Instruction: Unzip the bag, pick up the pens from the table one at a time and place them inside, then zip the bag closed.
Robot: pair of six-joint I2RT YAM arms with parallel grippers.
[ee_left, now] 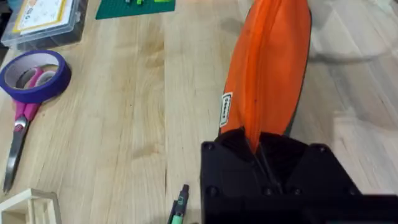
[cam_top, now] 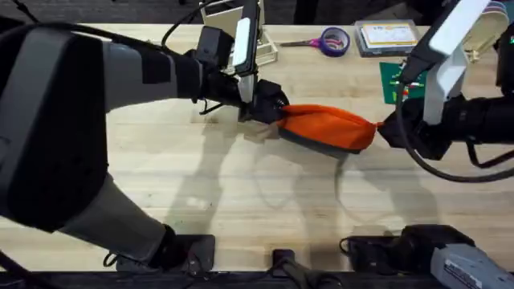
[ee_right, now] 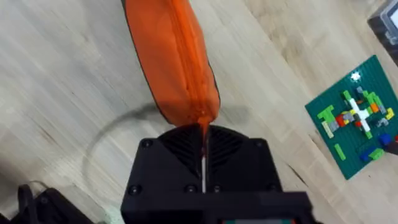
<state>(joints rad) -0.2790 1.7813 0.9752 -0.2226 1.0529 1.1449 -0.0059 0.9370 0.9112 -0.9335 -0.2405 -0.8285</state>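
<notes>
Currently the left tool (cam_top: 269, 108) pinches one end of the bag (cam_top: 325, 127); the right tool (cam_top: 385, 131) pinches the other, above the desk (cam_top: 241, 185).

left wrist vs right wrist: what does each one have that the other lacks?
Left wrist alone: pink-handled scissors, a purple tape roll, a clear plastic box, a green pen tip beside the left gripper.
Right wrist alone: the whole green brick baseplate, the right gripper.
Both: the orange bag with its zip closed, pinched at an end by jaws, over the wooden table.
</notes>
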